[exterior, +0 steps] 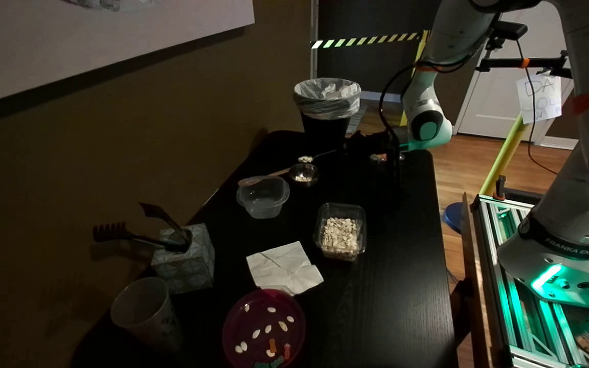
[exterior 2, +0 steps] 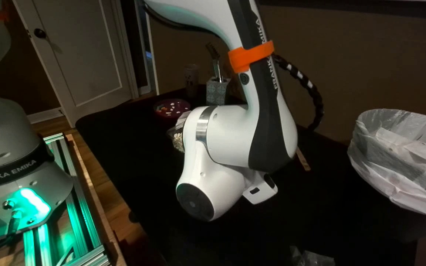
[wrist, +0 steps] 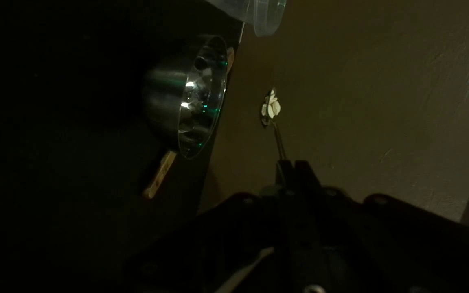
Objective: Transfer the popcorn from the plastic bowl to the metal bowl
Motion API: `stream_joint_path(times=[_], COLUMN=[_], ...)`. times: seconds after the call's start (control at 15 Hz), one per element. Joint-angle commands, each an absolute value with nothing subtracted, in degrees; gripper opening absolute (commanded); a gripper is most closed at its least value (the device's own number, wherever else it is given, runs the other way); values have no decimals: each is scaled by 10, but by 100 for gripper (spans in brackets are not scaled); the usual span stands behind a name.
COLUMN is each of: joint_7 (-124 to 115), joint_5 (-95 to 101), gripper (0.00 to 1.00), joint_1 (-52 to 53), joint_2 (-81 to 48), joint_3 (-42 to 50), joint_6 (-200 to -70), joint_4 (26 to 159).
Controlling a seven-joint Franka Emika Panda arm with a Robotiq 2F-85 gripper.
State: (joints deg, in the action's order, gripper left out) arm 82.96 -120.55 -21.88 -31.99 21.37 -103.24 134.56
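Observation:
My gripper [exterior: 349, 147] is shut on a metal spoon [exterior: 320, 155], at the far end of the table. The spoon's bowl carries white popcorn pieces [wrist: 273, 108], held level beside the metal bowl in the wrist view. The gripper's fingertips [wrist: 292, 163] pinch the spoon's thin handle. The small metal bowl [exterior: 304, 170] has some white pieces inside; its side and rim show in the wrist view [wrist: 167, 97]. A clear plastic container [exterior: 354, 214] holds many white pieces. An empty-looking clear plastic bowl [exterior: 263, 197] stands near the metal bowl. The arm hides the gripper in an exterior view.
A wooden utensil [exterior: 252, 181] lies by the bowls. A lined trash bin [exterior: 327, 105] stands at the table's end. A napkin [exterior: 283, 268], purple plate [exterior: 238, 319], tissue box [exterior: 187, 266] with utensils and a cup [exterior: 143, 312] stand at the opposite end. A clear wrapper [exterior 2: 314, 258] lies near the bin.

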Motion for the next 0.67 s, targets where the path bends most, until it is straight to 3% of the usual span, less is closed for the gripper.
stream_joint_path(times=[0.0,0.6], joint_7=[881,1074], joint_5=[-1248,-1339], gripper=[1,1], joint_1=[-188,-153], joint_2=[-288,-264], joint_3=[224,225], joint_6=[-1067,-1139], joint_4=[1377,1397])
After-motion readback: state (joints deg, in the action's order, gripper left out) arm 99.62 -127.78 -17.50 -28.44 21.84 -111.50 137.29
